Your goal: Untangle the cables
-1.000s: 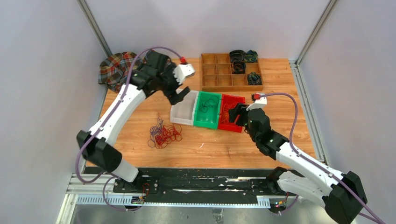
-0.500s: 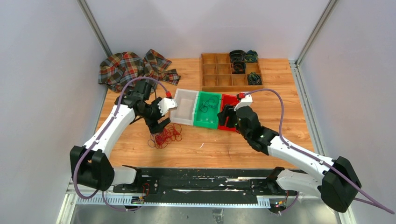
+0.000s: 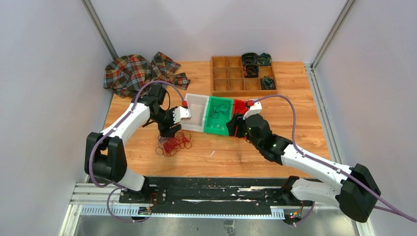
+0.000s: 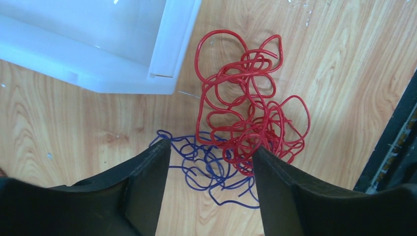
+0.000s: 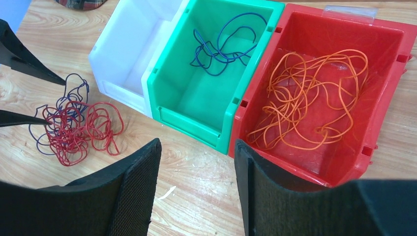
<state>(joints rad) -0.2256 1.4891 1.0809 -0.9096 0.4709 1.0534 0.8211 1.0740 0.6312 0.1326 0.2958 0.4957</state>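
Tool, left: the left gripper (image 4: 210, 147) is hanging low over the tangle (image 3: 172, 143), jaws standing apart with nothing clamped. Its fingertips are straddling the purple cable (image 4: 206, 169), and the red cable (image 4: 246, 113) is crowding the right-hand finger.
Tool, right: the right gripper (image 5: 196, 143) is hovering with jaws parted and empty, just at the red bin.
Cables: red and purple loops are lying knotted together on the worktop (image 4: 74, 128), left of its middle and toward the near edge, just beside the front corner of the white bin (image 4: 98, 44).
Bins: a dark blue strand (image 5: 221, 46) is lying in the green bin, and orange strands (image 5: 310, 93) are lying in the red bin (image 5: 383, 88).
Step, as I judge it: picking one colour out of the knot.
Doing it well: pinching purple loops only, where they are lying clear of red, then lifting slowly so the red slides off.
Help: the right gripper is sitting well apart from the knot, so it would need to come over to pin the red.
Risk: closing here may be catching red too, dragging the whole knot up.
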